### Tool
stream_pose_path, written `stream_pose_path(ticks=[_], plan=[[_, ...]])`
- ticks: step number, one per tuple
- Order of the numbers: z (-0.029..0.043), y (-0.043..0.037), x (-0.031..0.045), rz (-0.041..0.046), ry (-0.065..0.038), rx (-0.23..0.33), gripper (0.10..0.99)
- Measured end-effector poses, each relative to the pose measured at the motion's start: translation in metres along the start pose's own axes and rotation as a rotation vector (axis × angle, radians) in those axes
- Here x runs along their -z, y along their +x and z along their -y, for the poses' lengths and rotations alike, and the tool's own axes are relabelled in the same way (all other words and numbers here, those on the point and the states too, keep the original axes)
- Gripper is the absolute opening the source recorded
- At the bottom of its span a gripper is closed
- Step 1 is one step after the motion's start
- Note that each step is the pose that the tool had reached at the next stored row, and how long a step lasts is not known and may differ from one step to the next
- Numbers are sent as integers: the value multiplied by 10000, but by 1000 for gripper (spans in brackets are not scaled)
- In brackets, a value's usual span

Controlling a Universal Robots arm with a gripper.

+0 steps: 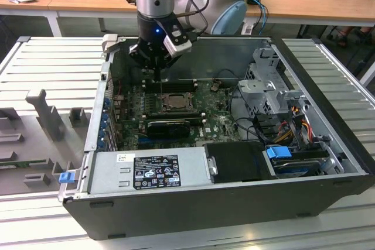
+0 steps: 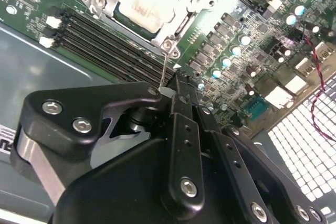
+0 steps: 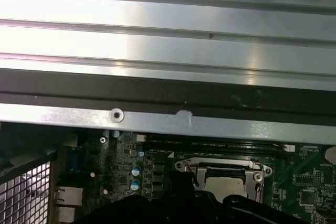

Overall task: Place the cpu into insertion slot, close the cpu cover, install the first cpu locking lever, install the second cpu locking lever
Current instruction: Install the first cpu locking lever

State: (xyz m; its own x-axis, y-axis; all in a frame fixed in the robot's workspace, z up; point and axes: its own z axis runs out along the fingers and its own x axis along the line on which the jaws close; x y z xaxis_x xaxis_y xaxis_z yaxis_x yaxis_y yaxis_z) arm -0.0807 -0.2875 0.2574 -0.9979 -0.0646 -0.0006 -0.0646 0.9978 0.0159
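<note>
Gripper (image 2: 176,85) fingers are pinched together on a thin wire locking lever (image 2: 166,69) just beside the insertion slot (image 2: 144,6), where the cpu (image 2: 142,3) sits under the closed cpu cover (image 2: 181,22), near the motherboard's (image 1: 176,115) rear edge.

The exterior view looks down from in front of the open computer case (image 1: 234,203), set well back, facing the motherboard (image 1: 176,112). Both wrist views ride close above that motherboard (one facing the case wall (image 3: 168,124)) and share the insertion slot (image 2: 144,9) (image 3: 223,174).
</note>
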Motion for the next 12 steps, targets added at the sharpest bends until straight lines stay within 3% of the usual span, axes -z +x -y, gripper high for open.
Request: stream_pose_path(ticks=[9,11,12], plan=[[16,-238,-34,1,-16,0,106],[18,-264,-41,10,-176,0,106],[20,-290,-53,22,-351,1,106]])
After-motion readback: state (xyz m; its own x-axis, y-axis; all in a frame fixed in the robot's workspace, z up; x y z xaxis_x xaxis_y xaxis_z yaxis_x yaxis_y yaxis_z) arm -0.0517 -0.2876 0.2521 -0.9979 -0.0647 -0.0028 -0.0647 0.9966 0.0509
